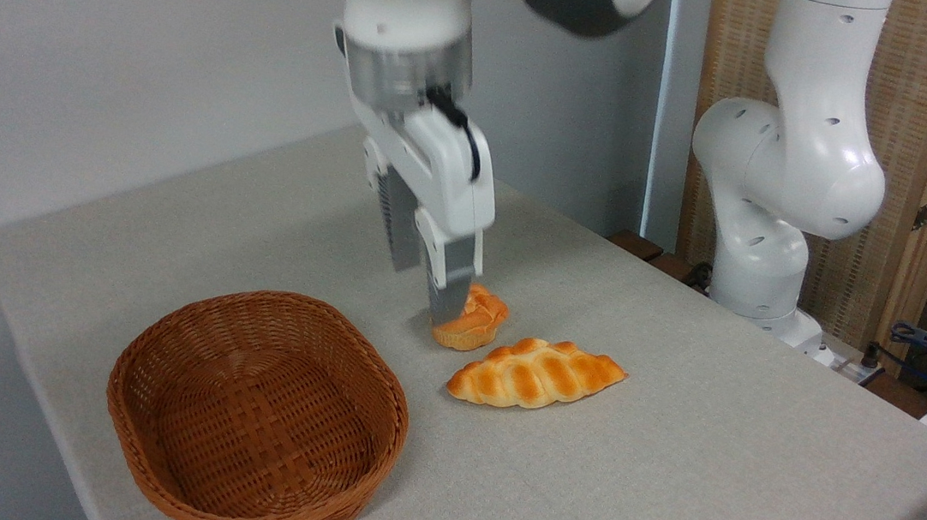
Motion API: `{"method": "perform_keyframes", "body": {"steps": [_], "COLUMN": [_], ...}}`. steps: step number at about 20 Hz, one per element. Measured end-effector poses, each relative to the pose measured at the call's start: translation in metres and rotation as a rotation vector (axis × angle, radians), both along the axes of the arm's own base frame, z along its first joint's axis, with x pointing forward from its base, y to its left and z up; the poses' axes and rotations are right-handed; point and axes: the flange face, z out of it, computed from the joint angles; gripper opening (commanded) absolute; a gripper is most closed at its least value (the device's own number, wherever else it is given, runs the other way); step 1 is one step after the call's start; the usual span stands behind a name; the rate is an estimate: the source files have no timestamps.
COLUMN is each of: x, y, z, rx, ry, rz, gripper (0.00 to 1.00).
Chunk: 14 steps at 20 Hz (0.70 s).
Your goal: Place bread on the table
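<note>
We find the bread [536,374] lying flat on the surface [710,458], just right of the basket [257,419] and clear of its rim. The basket holds nothing. On this evidence we judge the placing essentially done, with only the retreat of the arm left.

A small bun [472,323] sits just behind the bread, a little to the left, on the surface. The jaws [427,278] hang directly over and in front of it; the nearer finger overlaps the bun in our line of sight. We cannot tell whether that finger touches the bun. The two fingers stand apart with a visible gap and nothing between them, so we record them as parted and empty.

To finish well, we advise a straight vertical lift before any sideways travel, keeping the fingers parted, so that neither the bun nor the bread is dragged.

Pose: the arm reaches in from its base, well to the right of the basket at the far edge of the surface. The wrist points down with a slight tilt, fingertips well above the surface.
</note>
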Motion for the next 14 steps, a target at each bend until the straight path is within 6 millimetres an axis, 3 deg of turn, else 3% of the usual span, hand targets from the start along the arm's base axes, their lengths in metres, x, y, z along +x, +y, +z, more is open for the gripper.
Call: {"method": "perform_keyframes", "body": {"steps": [4,7,14], "x": [0.007,0.017,0.036], "y": [0.009,-0.006,-0.045], "z": [0.035,0.051,0.048], "rx": [0.004,0.010,0.041], "ry": [-0.055,-0.077,-0.076], "rz": [0.162,0.246,0.250], "gripper": [1.00,1.00,1.00]}}
